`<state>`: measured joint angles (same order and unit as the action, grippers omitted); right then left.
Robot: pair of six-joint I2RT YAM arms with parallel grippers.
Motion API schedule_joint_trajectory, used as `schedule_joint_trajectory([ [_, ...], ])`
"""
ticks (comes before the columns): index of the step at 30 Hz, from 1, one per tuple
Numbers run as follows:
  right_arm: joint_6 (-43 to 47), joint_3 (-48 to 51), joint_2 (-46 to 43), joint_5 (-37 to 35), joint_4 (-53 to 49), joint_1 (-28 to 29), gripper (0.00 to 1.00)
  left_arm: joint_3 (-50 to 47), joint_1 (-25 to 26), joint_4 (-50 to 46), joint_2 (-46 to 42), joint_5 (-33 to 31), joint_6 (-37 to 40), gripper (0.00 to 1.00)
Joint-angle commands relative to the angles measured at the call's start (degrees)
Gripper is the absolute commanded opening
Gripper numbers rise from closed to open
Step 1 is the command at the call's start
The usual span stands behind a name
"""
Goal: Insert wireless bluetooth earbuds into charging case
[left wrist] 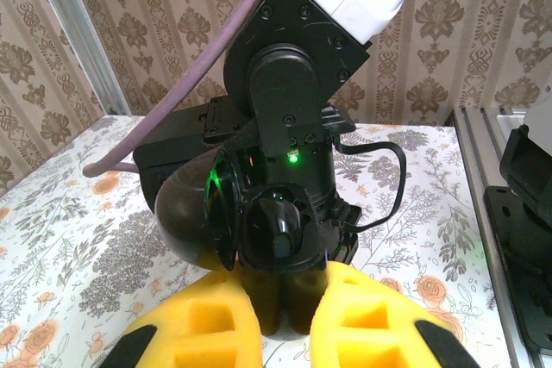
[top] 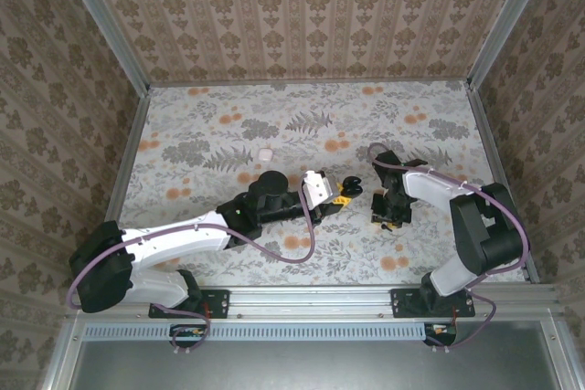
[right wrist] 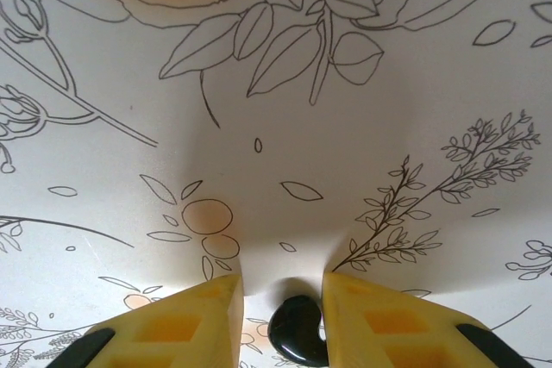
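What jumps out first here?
The left gripper clamps an open black charging case near table centre, with the lid swung aside. Just beside it, the right gripper points down at the floral table, with a glossy black earbud between its fingertips.

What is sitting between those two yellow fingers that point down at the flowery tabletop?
A small glossy black earbud sits in the gap between the right gripper's fingers. The right wrist view shows it.

Left claw (left wrist: 286,308) pinched tight, held level; right claw (right wrist: 283,286) points straight down (jaws partly apart).
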<state>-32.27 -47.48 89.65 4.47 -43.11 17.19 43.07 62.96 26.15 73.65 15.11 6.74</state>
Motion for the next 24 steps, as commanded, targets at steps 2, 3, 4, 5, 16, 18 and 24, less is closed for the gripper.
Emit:
schedule_joint_trajectory([
  [2,1.09,0.42,0.2,0.5,-1.72,0.88,0.3,0.49,0.04,0.3,-1.27,-0.43,1.25,0.0],
  [3,0.8,0.58,-0.09,0.83,-1.82,0.92,0.31,0.55,-0.03,0.3,-1.27,-0.35,1.23,0.0],
  [4,0.59,0.79,-0.43,1.14,-1.95,1.09,0.31,0.6,0.01,0.3,-1.14,-0.34,1.23,0.0],
  [5,0.3,0.97,-0.75,1.49,-2.19,1.22,0.32,0.67,-0.01,0.3,-1.12,-0.35,1.2,0.0],
  [16,-1.65,2.35,-5.12,2.92,-4.68,1.96,0.37,1.08,0.05,0.3,-0.68,0.08,1.01,0.0],
  [18,-1.75,2.26,-5.81,2.68,-4.97,1.89,0.37,1.14,-0.01,0.4,-0.53,0.18,1.0,0.0],
  [24,-1.7,1.44,-6.11,2.22,-4.88,1.88,0.37,1.39,-0.03,0.54,-0.27,0.62,0.76,0.0],
])
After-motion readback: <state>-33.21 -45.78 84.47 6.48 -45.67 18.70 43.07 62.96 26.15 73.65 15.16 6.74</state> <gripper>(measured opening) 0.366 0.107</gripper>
